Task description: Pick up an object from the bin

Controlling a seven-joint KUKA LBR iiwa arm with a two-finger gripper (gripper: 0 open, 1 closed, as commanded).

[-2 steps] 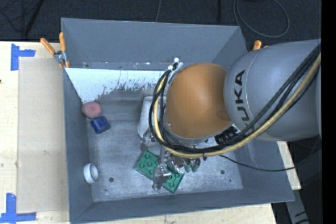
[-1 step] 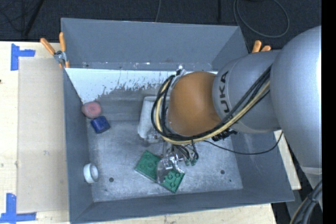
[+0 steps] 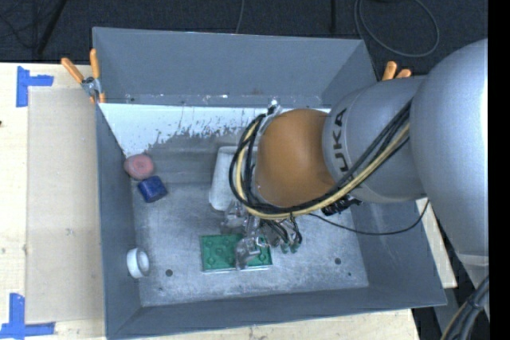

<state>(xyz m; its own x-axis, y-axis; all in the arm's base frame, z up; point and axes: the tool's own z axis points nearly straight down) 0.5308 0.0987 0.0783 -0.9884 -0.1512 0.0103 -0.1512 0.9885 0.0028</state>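
Observation:
My gripper (image 3: 249, 244) is low in the middle of the bin, right over a flat green square piece (image 3: 217, 254) that lies on the floor near the front. Its fingertips touch or hover at the right half of that green piece, and part of the piece is hidden under them. A white oblong object (image 3: 222, 176) stands just behind the gripper, partly covered by the arm's orange dome.
At the left of the bin lie a pink round thing (image 3: 139, 166) and a small blue block (image 3: 152, 189) side by side. A small white cylinder (image 3: 138, 262) rests near the front left corner. The arm fills the right side of the bin.

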